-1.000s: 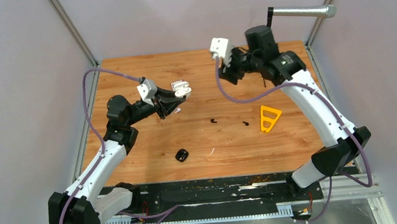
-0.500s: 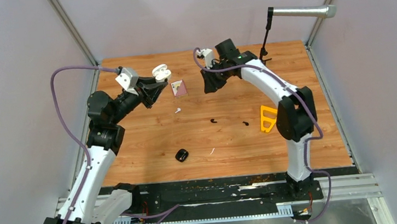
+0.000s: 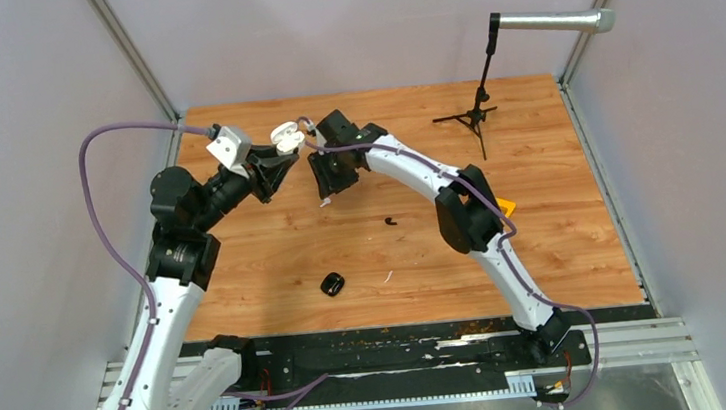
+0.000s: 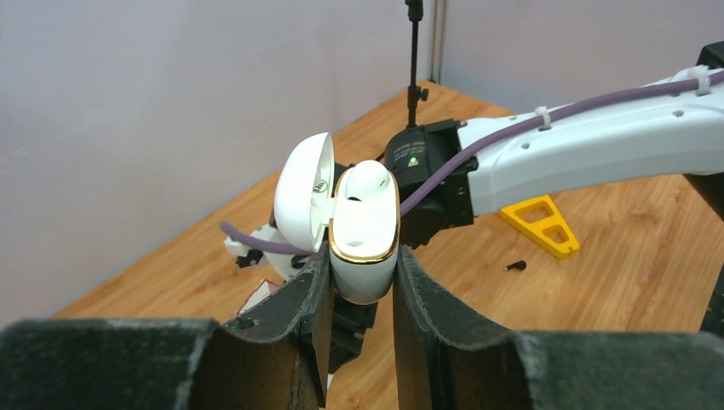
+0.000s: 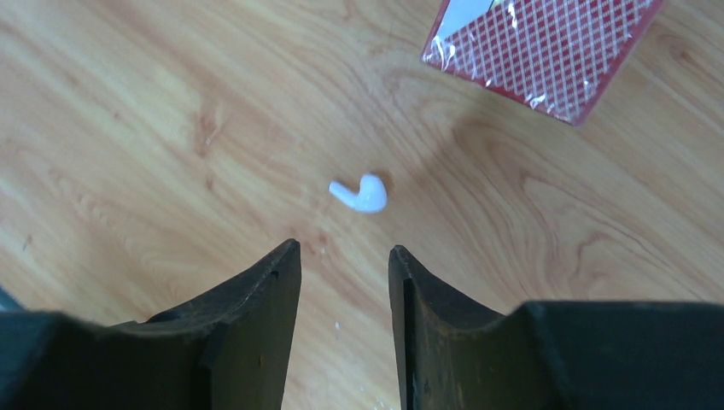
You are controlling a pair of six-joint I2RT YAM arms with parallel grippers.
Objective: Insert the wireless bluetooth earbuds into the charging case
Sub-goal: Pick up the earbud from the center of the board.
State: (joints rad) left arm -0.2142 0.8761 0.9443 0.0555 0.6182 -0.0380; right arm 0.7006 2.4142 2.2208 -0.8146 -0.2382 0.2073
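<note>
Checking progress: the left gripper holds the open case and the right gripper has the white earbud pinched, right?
Not quite. The right gripper holds nothing: the right wrist view shows the white earbud lying on the table beyond its open jaws. The left gripper does hold the open case.

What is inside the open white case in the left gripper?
One white earbud shows above the case rim; the other well is empty.

Open white charging case (image 3: 288, 134) in left hand (image 3: 281, 149); right hand (image 3: 326, 194) close beside; black earbud (image 3: 390, 221) on table (image 3: 562, 231).
</note>
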